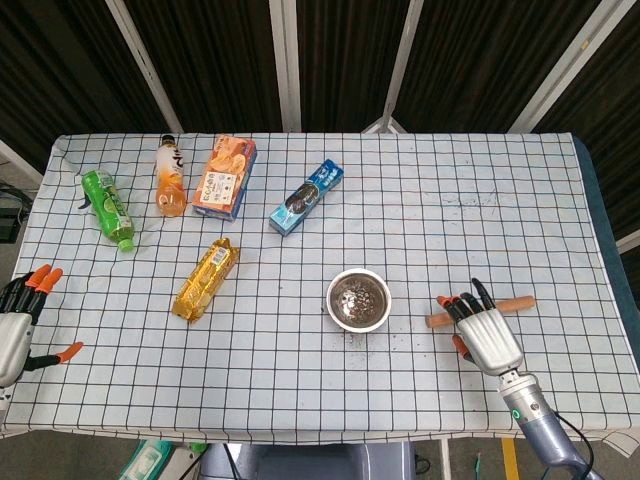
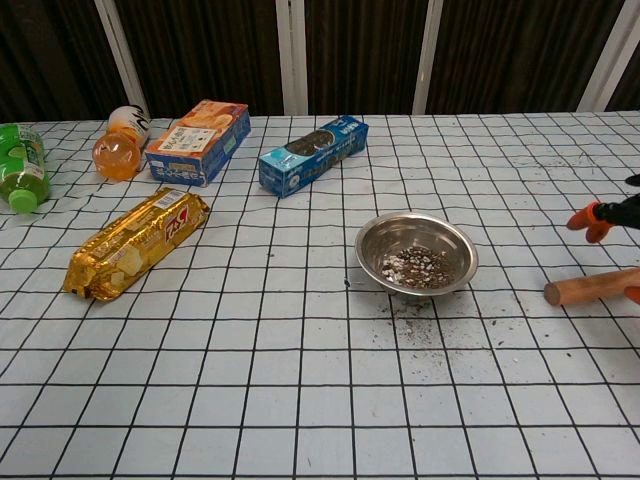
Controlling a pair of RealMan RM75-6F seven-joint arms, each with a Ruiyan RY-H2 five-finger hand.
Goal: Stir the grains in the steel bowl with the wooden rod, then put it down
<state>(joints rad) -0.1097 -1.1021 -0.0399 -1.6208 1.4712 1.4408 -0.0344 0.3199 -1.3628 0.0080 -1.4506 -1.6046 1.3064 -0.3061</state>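
Wooden rod [image 1: 481,310] lies flat on checked cloth [image 1: 450,230], right of steel bowl [image 1: 359,299], apart from it; grains [image 2: 417,266] sit in bowl, some spilled on cloth just in front. Right hand [image 1: 486,332] over rod's middle, fingers [image 1: 462,303] stretched out and apart, holding nothing. Left hand [image 1: 18,322] at table's left edge, fingers apart, empty. Yellow packet [image 1: 206,278] well left of bowl; blue box [image 1: 306,197] behind.

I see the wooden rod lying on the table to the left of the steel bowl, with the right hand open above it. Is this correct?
Not quite: the wooden rod lies to the right of the steel bowl, as the head view shows. The rest holds: it lies on the table, and the right hand is open over it.
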